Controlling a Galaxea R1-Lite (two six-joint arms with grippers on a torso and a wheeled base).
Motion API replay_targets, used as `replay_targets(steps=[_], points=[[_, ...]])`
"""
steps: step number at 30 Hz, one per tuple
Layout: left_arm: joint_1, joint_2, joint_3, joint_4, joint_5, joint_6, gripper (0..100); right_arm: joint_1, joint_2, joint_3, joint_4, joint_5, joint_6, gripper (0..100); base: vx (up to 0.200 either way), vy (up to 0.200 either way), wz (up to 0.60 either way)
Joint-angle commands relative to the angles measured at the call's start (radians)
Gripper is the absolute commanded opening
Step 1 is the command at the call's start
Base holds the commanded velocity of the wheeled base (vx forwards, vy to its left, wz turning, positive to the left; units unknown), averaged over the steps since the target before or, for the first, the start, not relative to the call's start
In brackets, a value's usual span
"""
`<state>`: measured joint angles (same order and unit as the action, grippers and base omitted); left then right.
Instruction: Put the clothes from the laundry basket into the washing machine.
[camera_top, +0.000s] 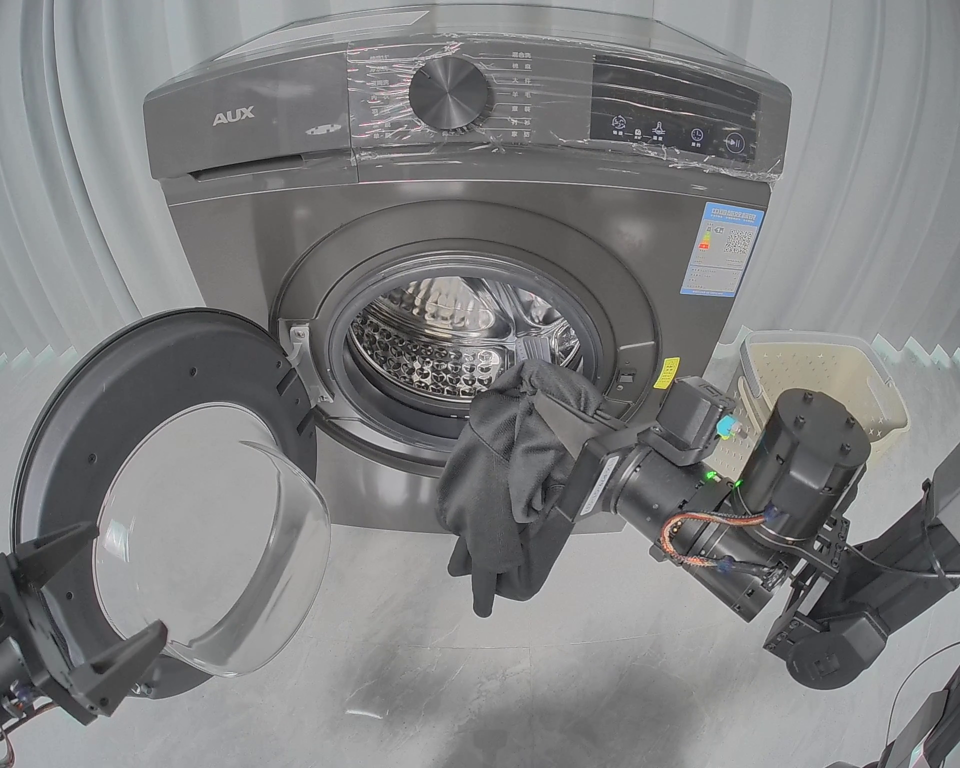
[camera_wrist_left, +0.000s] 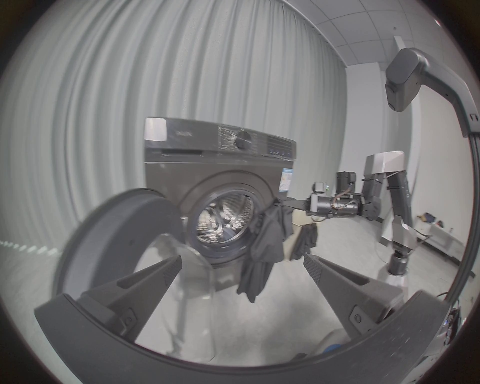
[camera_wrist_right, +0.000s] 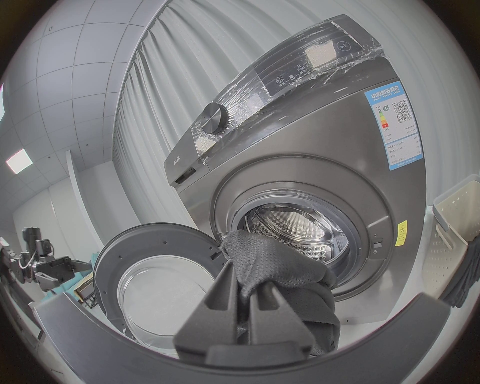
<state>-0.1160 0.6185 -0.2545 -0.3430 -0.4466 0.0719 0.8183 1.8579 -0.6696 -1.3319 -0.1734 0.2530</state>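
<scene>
Currently, I note the right gripper (camera_wrist_right: 248, 289) pinching the black garment (camera_top: 505, 480) at the lower right rim of the washing machine (camera_top: 250, 230) opening. The garment's long axis runs vertical: bunched top at the opening, loose end pointing at the floor, outside the drum. The left gripper (camera_top: 122, 580), jaws spread, sits before the machine's open door (camera_top: 170, 370). The laundry basket (camera_top: 820, 365) stands right of the machine.

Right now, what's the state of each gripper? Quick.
Left gripper: open, holding nothing.
Right gripper: shut on the black garment, at the washing machine opening.
</scene>
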Motion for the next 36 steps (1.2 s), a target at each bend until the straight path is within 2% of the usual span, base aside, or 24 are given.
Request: replay_targets(steps=[1,4,10,17,29,36], points=[[-0.246,0.463,-0.016,-0.232,-0.073,0.022,100,0.013,0.03,-0.058,-0.015,0.002,0.0,0,0.0,0.0,0.0],[-0.28,0.572,-0.039,-0.297,-0.057,0.019,100,0.015,0.035,-0.056,-0.021,0.002,0.0,0,0.0,0.0,0.0],[-0.297,0.757,-0.085,-0.426,-0.058,0.009,100,0.018,0.034,-0.058,-0.023,0.0,0.0,0,0.0,0.0,0.0],[-0.35,0.902,-0.151,-0.444,-0.057,-0.004,100,0.018,0.037,-0.059,-0.021,0.002,0.0,0,0.0,0.0,0.0],[-0.383,1.066,-0.25,-0.459,-0.055,-0.012,100,0.018,0.04,-0.062,-0.009,0.005,-0.001,0,0.0,0.0,0.0],[-0.389,1.172,-0.27,-0.567,-0.023,-0.021,100,0.021,0.047,-0.071,-0.009,0.005,0.0,0,0.0,0.0,0.0]])
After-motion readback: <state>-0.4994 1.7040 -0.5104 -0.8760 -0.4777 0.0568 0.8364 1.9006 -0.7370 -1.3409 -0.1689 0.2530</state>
